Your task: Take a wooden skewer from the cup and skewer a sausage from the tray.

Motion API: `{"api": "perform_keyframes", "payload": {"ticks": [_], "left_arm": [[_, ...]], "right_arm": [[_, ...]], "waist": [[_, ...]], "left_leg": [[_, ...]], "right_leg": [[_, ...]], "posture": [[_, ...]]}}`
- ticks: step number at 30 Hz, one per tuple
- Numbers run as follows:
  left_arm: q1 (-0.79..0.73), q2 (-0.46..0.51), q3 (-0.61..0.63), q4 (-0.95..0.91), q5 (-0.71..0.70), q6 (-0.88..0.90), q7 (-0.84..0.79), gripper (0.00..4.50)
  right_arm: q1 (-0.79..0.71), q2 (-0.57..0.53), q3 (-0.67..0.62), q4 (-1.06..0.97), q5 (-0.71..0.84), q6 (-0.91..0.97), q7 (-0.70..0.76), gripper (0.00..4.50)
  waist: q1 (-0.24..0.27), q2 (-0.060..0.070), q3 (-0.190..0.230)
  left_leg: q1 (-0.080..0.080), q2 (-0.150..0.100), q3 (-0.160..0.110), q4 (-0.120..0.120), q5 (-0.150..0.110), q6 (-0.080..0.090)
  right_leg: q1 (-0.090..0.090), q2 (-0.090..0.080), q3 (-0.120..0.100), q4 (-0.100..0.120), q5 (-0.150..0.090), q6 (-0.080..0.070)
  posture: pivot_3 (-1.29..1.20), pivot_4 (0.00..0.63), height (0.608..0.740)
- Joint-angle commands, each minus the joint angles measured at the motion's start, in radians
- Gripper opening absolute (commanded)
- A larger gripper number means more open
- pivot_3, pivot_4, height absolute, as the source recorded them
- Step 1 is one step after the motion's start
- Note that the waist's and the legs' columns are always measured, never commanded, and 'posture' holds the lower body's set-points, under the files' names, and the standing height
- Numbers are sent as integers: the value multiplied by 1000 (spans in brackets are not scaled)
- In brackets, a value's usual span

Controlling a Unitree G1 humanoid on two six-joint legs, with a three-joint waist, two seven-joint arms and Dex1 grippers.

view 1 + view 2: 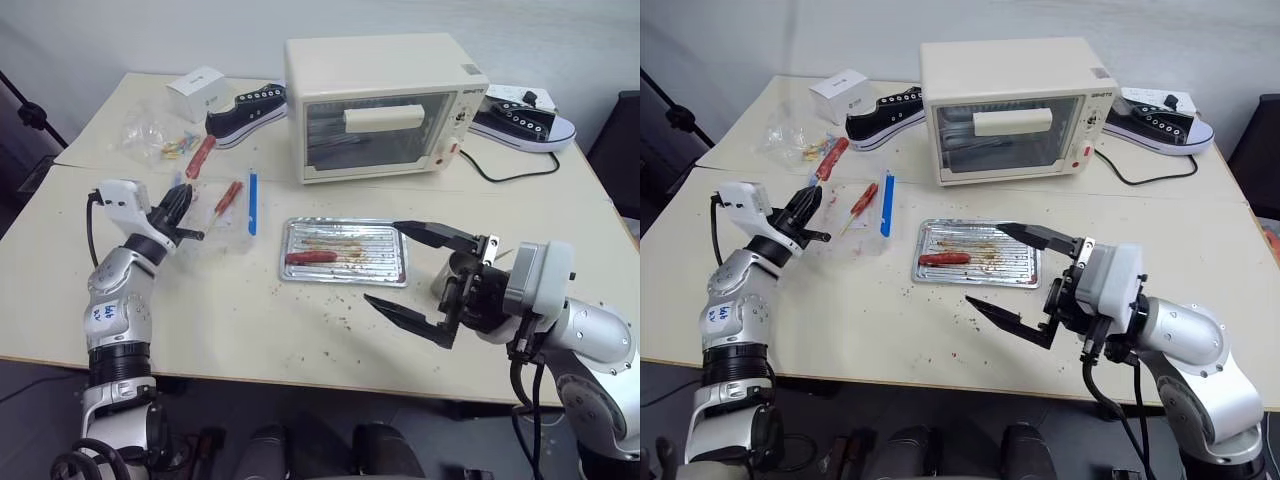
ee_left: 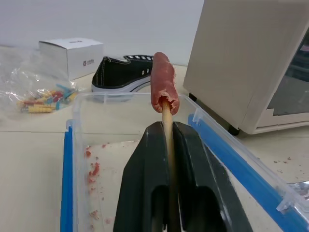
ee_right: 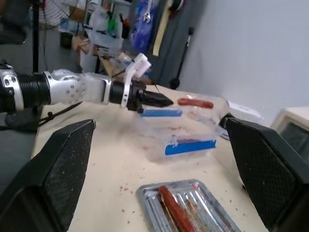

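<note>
Your left pincer [image 2: 166,145] pinched the wooden skewer [image 2: 167,126], its sausage [image 2: 163,82] held over the clear box [image 2: 77,125] at nine o'clock. Your right pincer [image 1: 420,283] stood spread by the tray [image 1: 345,231], which held another sausage [image 1: 310,257].

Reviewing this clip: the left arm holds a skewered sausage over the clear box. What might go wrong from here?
1. The sausage sits at the very tip of the wooden skewer, torn where the stick enters; it may slide off or split.
2. The left gripper pinches only the thin stick, which may swivel or slip in the jaws.
3. The right gripper hangs wide open just above the tray and the second sausage, beside the cup; a careless move might knock them.
</note>
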Motion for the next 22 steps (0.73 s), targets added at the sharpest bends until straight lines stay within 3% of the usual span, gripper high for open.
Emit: {"api": "perform_keyframes", "payload": {"ticks": [1, 5, 10, 13, 16, 22], "left_arm": [[-17, 21, -13, -31, -13, 18, -25, 1355], [-1, 80, -13, -77, -12, 26, -69, 2561], [139, 243, -63, -223, -59, -7, -398, 4044], [265, 337, -120, -253, -8, -100, -569, 4044], [361, 366, -159, -279, 10, -147, -644, 4044], [458, 355, -138, -331, 34, -156, -588, 4044]], "right_arm": [[-26, -14, -2, -51, 25, 2, -24, 4500], [10, -66, -45, -32, 25, -10, 24, 4500], [62, -123, -78, -8, 50, -16, 85, 4500], [136, -103, -32, 28, 32, -53, 135, 4500], [224, -53, 38, 120, -53, -153, 174, 4500], [353, 65, 43, 222, -73, -232, 122, 4500]], "waist": [[1, 0, 0], [1, -1, 0], [-5, -1, 0], [-3, -1, 0], [-1, -1, 0], [1, -1, 0]], "left_leg": [[0, 0, 0, 0, 0, 0], [0, 0, 0, 0, 0, 0], [1, 0, 1, -1, 0, 0], [3, 1, 2, -3, 0, 0], [4, 1, 3, -3, 0, 0], [3, 1, 3, -2, -1, 2]], "right_leg": [[0, 0, 0, 0, 0, 0], [0, 0, -1, 0, 0, 0], [0, 0, 0, -1, 0, 0], [1, 0, 1, -1, 0, -1], [2, 0, 1, -2, 0, -1], [2, -1, 2, -1, 0, -1]], "posture": [[0, 150, 740], [0, 150, 740], [0, 150, 740], [0, 150, 740], [0, 150, 740], [0, 150, 740]]}}
